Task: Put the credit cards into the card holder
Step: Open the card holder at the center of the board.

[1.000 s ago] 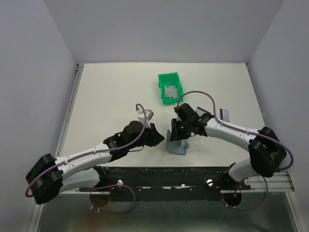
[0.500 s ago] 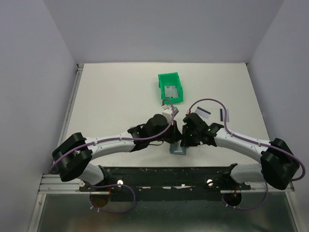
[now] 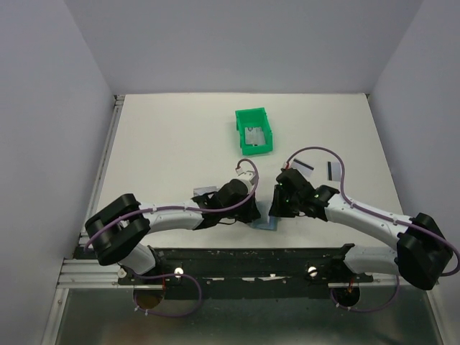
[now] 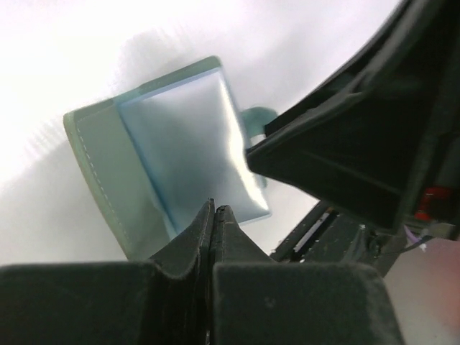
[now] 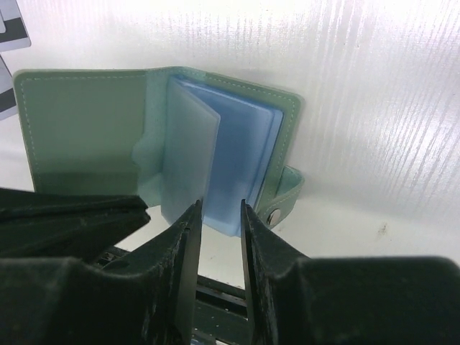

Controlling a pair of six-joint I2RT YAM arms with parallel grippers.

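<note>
The card holder [image 3: 268,223] lies open on the table near the front edge, grey-green with pale blue pockets [image 5: 237,158]; it also shows in the left wrist view [image 4: 180,136]. My right gripper [image 3: 279,207] hovers over it, its jaws slightly apart [image 5: 221,205] either side of the pockets' edge. My left gripper [image 3: 251,210] is at the holder's left side, its jaws pressed together [image 4: 214,208] with nothing visible between them. Two credit cards [image 3: 302,165] [image 3: 333,170] lie behind the right arm. A third card [image 3: 253,135] lies in the green bin.
The green bin [image 3: 244,117] stands mid-table behind both grippers. A grey card-like rectangle [image 3: 205,191] shows beside the left forearm. The black mounting rail [image 3: 251,259] runs just in front of the holder. Two card corners show at the right wrist view's left edge [image 5: 10,32].
My left arm has moved right and down, its gripper still beside the holder. My right gripper has shifted slightly right and stays over the holder.
</note>
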